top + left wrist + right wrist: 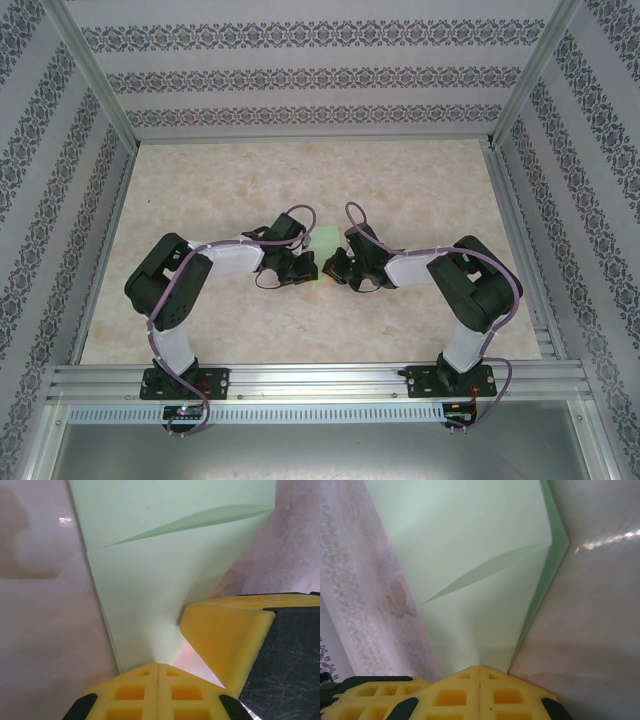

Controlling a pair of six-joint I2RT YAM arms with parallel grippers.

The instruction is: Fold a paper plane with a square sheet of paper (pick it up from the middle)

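The square sheet of paper point(326, 243) is pale green and folded, and it lies nearly flat between my two grippers at the middle of the table. In the left wrist view the paper point(150, 580) shows a slanted fold and narrows down into my left gripper point(158, 666), whose yellow pads are shut on its lower edge. My right gripper's yellow finger point(225, 635) sits close on the right there. The right wrist view shows the paper point(470, 555) reaching out from my right gripper point(479, 668), also shut on it. From above, left gripper point(303, 264) and right gripper point(338, 266) nearly touch.
The marble-patterned tabletop point(300, 180) is ringed by patterned wallpaper walls point(300, 75) and aluminium frame posts point(95, 80). A metal rail point(320, 378) with both arm bases runs along the near edge. Both arms bend inward toward the centre.
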